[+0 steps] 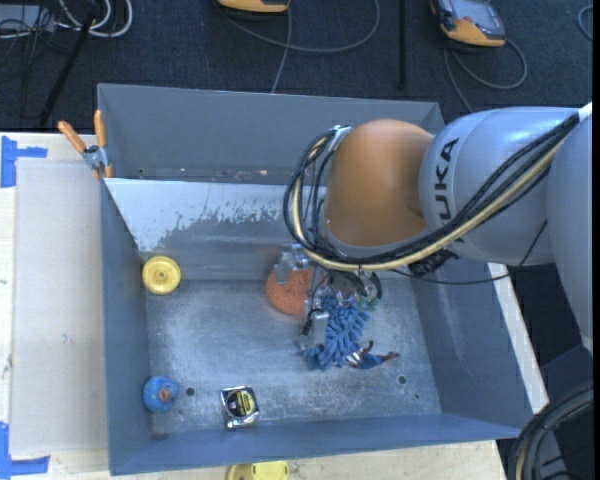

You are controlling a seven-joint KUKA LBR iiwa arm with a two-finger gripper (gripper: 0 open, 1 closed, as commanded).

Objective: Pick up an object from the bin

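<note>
My gripper (323, 303) is low in the middle of the bin, mostly hidden under the arm's orange cover. Directly below it, and touching it, is a blue knobbly bundle of cord-like strands (338, 340), which spreads down and to the right over the bin floor. Whether the bundle is held is hidden. An orange rounded thing (286, 290) lies just left of the gripper, close against it.
A yellow disc (161, 275) lies at the left of the bin floor. A small blue ball with an orange patch (160, 394) is in the front left corner. A small yellow and black tape measure (239, 405) lies by the front wall. The arm comes in from the right.
</note>
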